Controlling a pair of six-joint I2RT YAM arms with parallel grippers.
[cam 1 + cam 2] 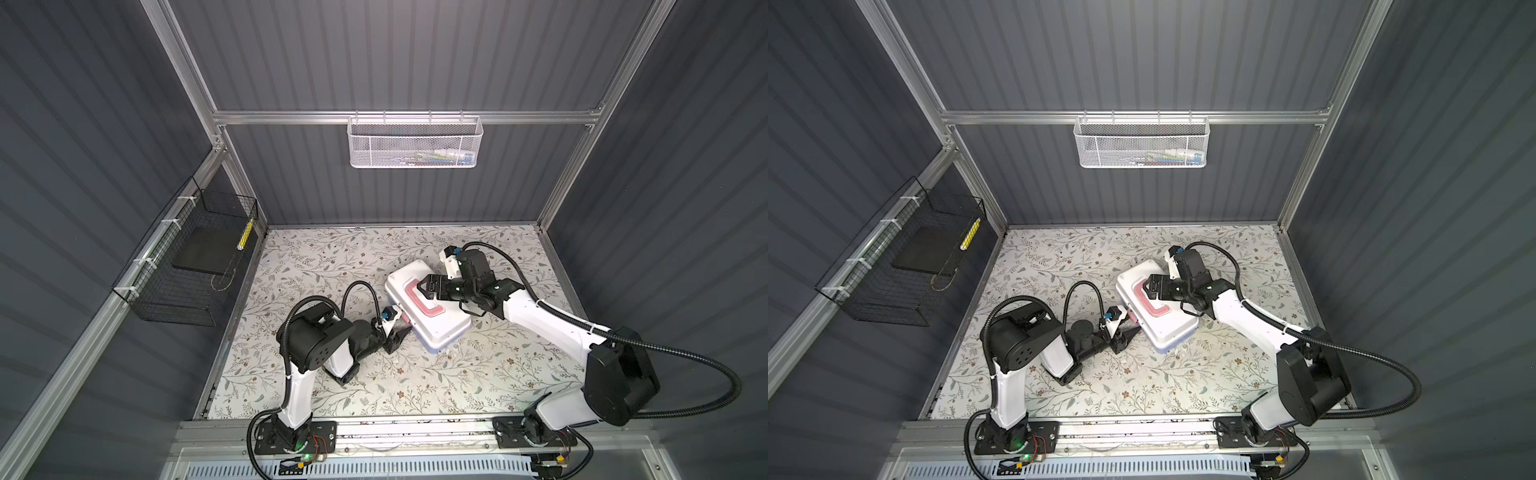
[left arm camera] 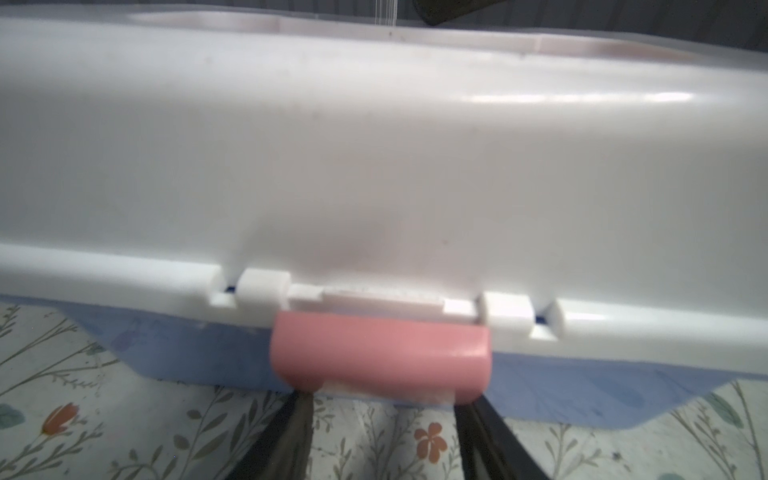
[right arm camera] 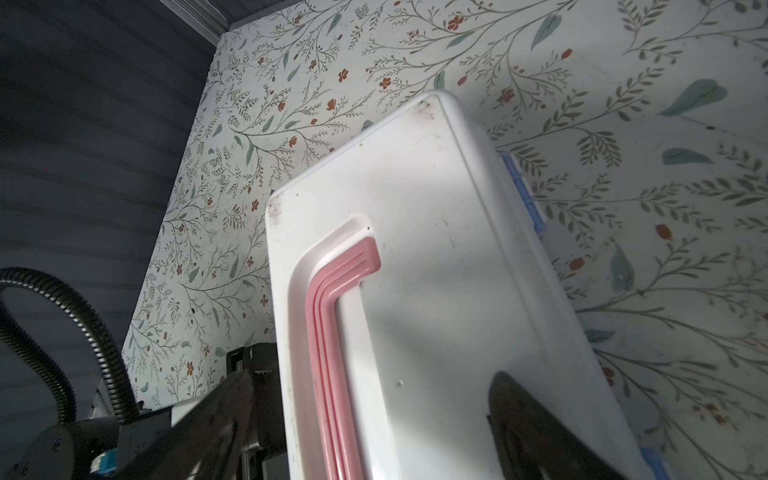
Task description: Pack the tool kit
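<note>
Closed tool kit [image 1: 448, 329] lies askew on the floral tabletop [image 1: 316, 257], just toward 2 o'clock of centre. Left gripper [image 2: 388, 413] at its 8 o'clock, jaws partly apart beneath the pink latch [image 2: 380, 353] (grip cannot be told). Right gripper [image 1: 420, 287] spread wide over the pink handle [image 1: 434, 312], clasping nothing.

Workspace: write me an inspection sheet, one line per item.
Surface: floral table, only the tool kit on it.
Job's things: tool kit askew mid-table, white lid down on blue base; pink handle flat; pink latch facing the left arm.
Clutter: nothing seen.
Grippers: left gripper at the latch, jaws apart at its two ends, grip unclear; right gripper open over the lid by the handle.
Cables: black conduits loop above both arms.
Surroundings: white mesh basket on back rail, items inside; black wire basket on left wall; grey panel walls.
</note>
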